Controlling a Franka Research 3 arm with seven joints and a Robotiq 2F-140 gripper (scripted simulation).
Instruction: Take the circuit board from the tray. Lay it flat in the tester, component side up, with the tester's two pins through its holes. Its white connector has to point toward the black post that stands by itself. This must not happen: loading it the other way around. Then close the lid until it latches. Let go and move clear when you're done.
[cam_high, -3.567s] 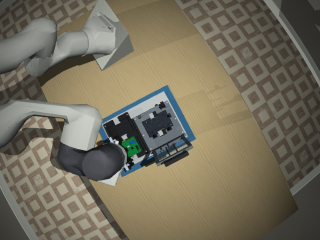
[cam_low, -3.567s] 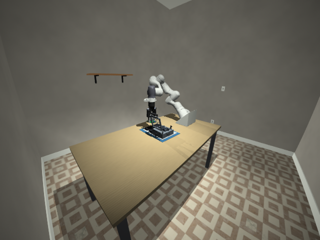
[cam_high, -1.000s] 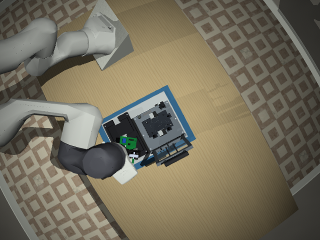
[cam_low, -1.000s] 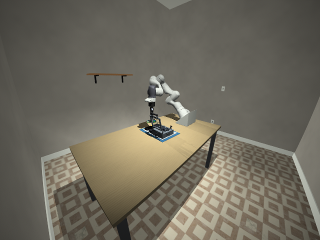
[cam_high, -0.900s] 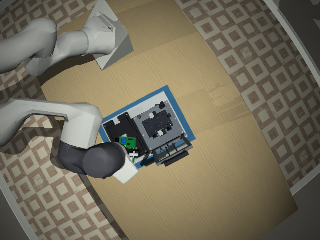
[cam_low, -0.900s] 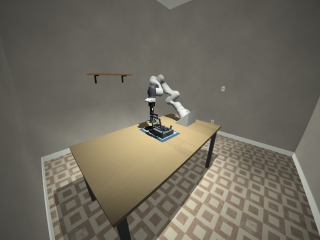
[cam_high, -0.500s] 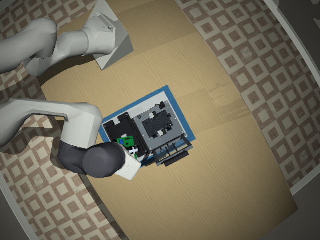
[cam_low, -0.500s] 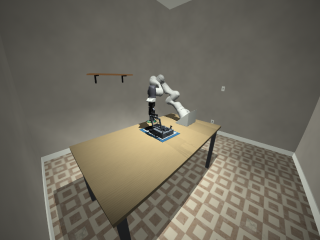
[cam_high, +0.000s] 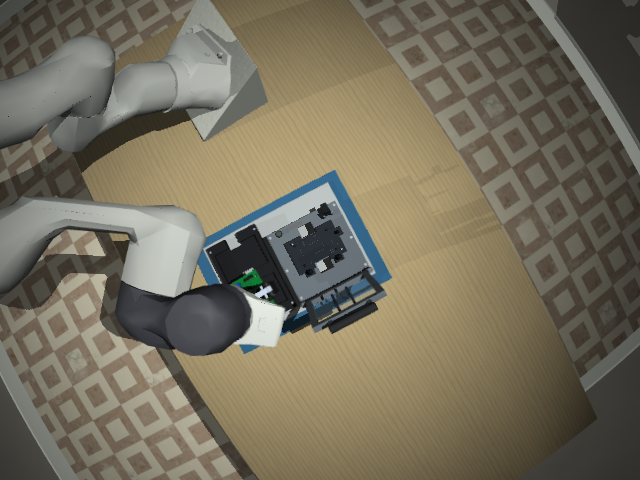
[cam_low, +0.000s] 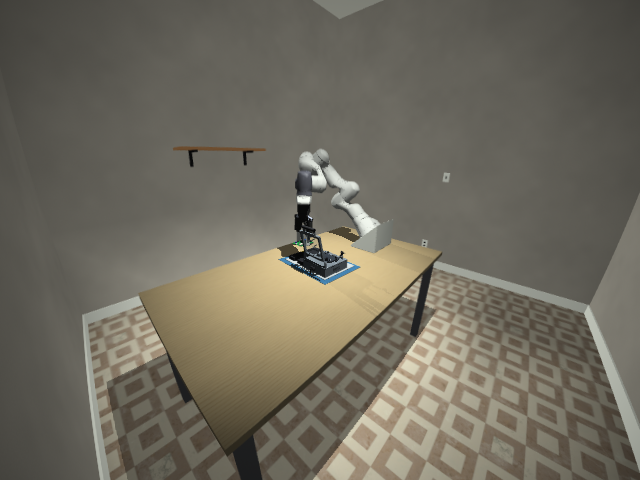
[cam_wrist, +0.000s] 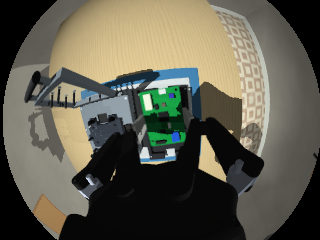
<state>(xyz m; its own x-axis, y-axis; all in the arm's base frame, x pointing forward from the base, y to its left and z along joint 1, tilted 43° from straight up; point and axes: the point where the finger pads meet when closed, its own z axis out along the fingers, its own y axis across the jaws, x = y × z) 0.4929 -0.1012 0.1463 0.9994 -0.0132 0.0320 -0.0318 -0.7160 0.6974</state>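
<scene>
My gripper (cam_wrist: 165, 121) is shut on the green circuit board (cam_high: 250, 279) (cam_low: 300, 242) (cam_wrist: 161, 107), gripping its two long edges. The board is component side up, above the black tray (cam_high: 235, 258). Its white connector (cam_wrist: 147, 102) is at the board's upper left in the wrist view. The grey tester (cam_high: 356, 258) (cam_low: 334, 267) (cam_wrist: 116, 105) is beside the tray, its dark nest (cam_high: 315, 248) without a board. Its lid (cam_high: 379, 294) (cam_wrist: 90, 83) stands open. A black post (cam_high: 324, 209) (cam_low: 342, 254) rises at a tester corner. The two pins are too small to tell.
The tester and tray stand on a blue-bordered white mat (cam_high: 356, 217) (cam_wrist: 195, 80). The raised lid's black handle (cam_high: 353, 317) (cam_wrist: 33, 86) projects to the tester's left in the wrist view. A grey angled mount (cam_high: 237, 111) (cam_low: 381, 238) holds the arm's base.
</scene>
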